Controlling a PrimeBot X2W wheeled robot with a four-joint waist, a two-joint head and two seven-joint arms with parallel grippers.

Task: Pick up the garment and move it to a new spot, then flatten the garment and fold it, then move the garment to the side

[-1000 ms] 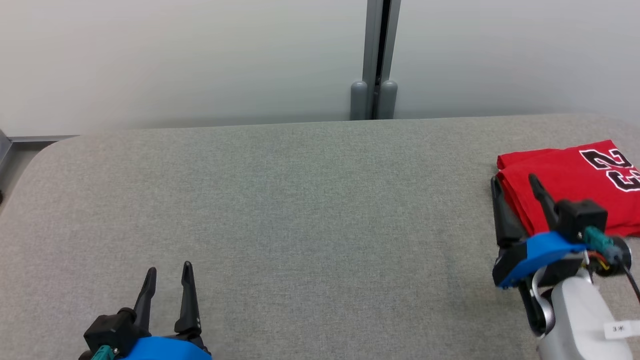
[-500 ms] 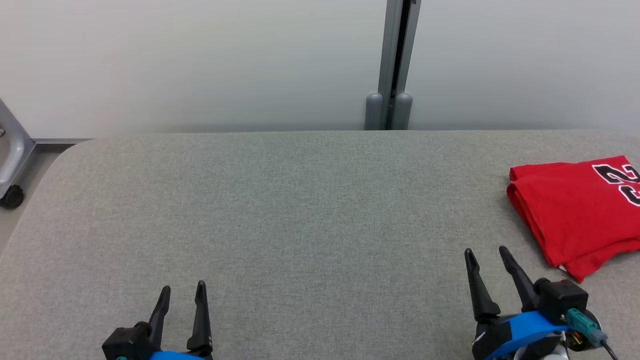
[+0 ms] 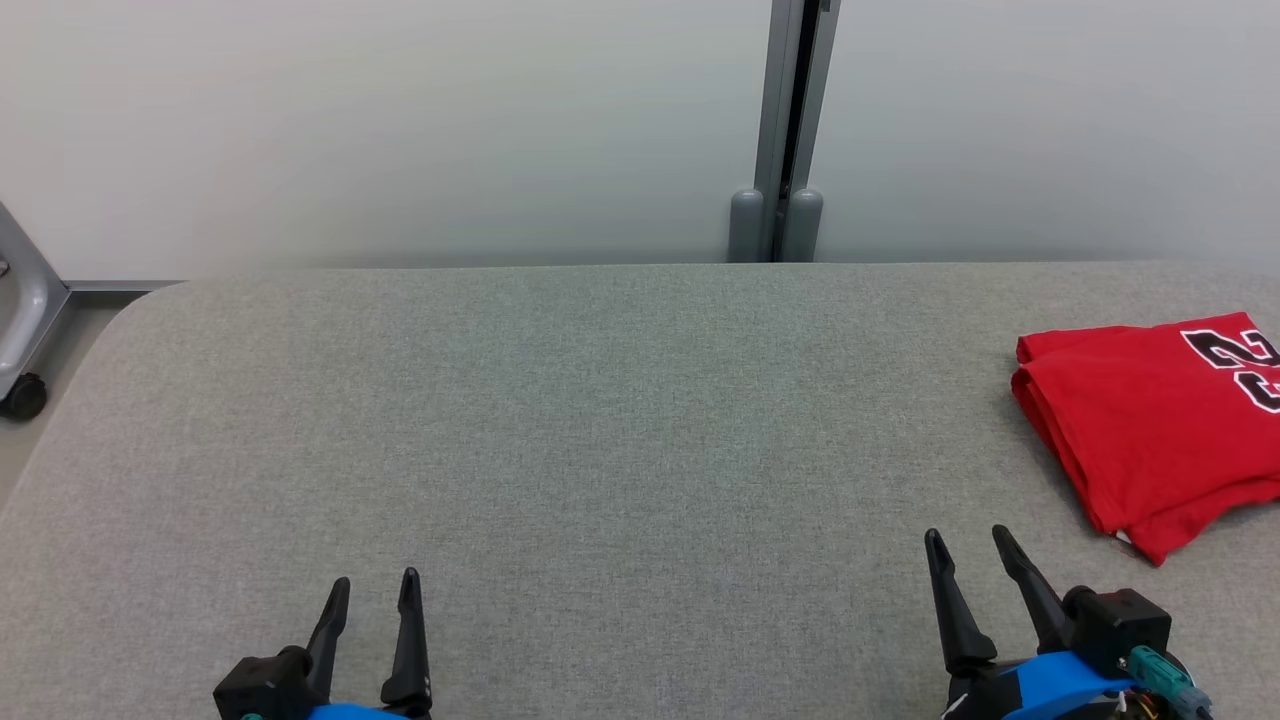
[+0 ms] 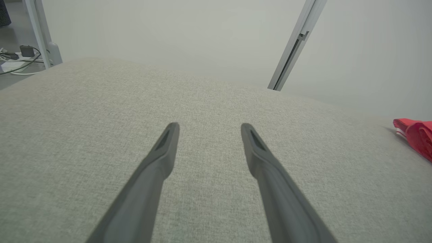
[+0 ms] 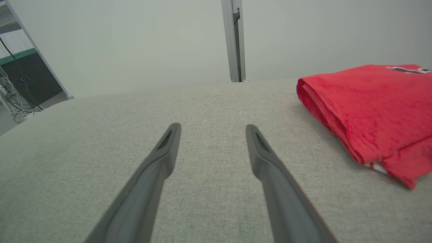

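The garment [image 3: 1150, 430] is a red jersey with black and white numbers, lying folded at the right edge of the grey padded table [image 3: 600, 420]. It also appears at the right of the right wrist view as the garment [image 5: 371, 108], and its edge shows far right in the left wrist view as the garment [image 4: 416, 135]. My right gripper [image 3: 970, 540] rests open at the lower right, just left of and nearer than the jersey, holding nothing. At the lower left my left gripper [image 3: 375, 585] is open and empty, far from the jersey.
A pale wall with a grey vertical post [image 3: 785, 130] stands behind the table. A metal frame leg on a castor [image 3: 22, 390] stands on the floor off the table's left corner. Cables [image 4: 17, 60] lie on the floor there.
My right gripper has drawn back from the jersey's left edge to the lower right of the table, open. The head camera shifted early on. The jersey lies where it was.
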